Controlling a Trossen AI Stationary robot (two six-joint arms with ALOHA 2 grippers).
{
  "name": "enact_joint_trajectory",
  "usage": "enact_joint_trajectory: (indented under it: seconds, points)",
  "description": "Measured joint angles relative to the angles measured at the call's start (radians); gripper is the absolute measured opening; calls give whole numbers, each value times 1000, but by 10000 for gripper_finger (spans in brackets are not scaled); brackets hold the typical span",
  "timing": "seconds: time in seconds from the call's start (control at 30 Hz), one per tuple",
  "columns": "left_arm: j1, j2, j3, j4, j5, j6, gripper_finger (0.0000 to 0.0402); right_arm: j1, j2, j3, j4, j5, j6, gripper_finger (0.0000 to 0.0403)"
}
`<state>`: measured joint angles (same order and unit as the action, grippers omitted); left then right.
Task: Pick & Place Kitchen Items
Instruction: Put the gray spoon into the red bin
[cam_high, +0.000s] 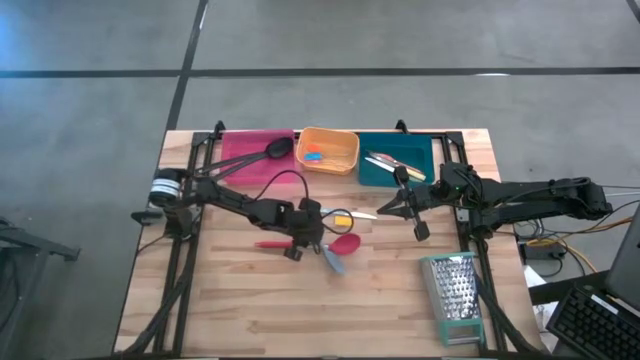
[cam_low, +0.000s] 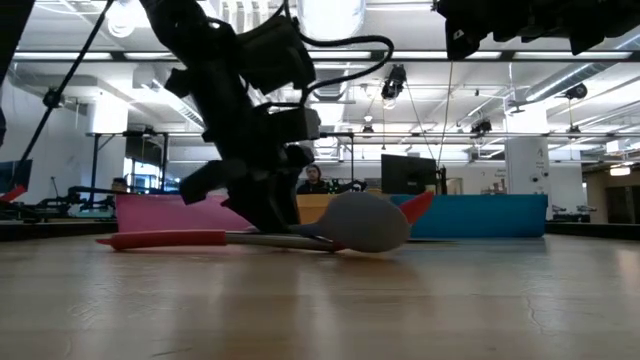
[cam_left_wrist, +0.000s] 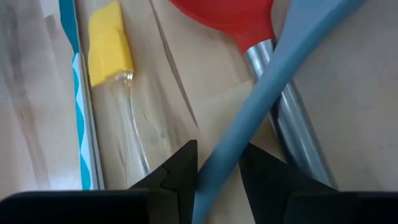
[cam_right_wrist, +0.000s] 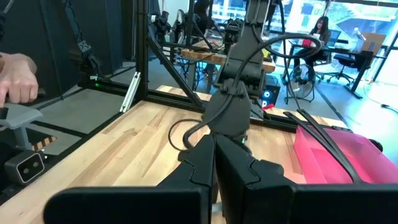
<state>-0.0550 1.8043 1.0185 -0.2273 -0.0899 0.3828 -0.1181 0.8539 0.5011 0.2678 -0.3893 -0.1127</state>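
Wooden slat table on a grey concrete floor, seen from above; three bins line its top edge: pink bin at center-left with a black spoon lying in it, orange bin in the middle holding small blue and orange pieces, teal bin to the right with a few utensils inside. Left gripper sits low at frame center over a cluster of utensils: red spatula, grey spoon just below it, and a yellow-tipped utensil lying just above. In the left wrist view its fingers straddle the grey spoon handle, pressed close on both sides; the red spatula head with metal shaft lies under it, and the yellow-tipped utensil is off to the side. Low view shows the grey spoon bowl resting on the tabletop. Right gripper hovers center-right, just below the teal bin, fingers together, holding nothing. Metal grater lies at lower right. A person's hand shows at the right wrist view's left edge.
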Motion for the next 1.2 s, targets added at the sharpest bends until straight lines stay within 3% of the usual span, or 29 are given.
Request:
enact_joint_trajectory:
  seconds: [0.17, 0.37, 0.67, 0.87, 1.2]
  points:
    - [1, 30, 31, -17, -6, 16, 107, 0, 0, 0, 0, 0, 0, 8]
    - [3, 17, 37, -40, -23, 9, 46, 0, 0, 0, -1, 0, 0, 8]
    - [-5, -22, 113, -182, -28, -20, 46, 0, 0, 0, -2, 0, 0, 8]
    - [-14, -112, 163, -271, -40, -27, 46, 0, 0, 0, -8, 0, 0, 8]
    - [-2, -331, 159, -368, -246, -26, 46, 0, 0, 0, -9, 0, 0, 8]
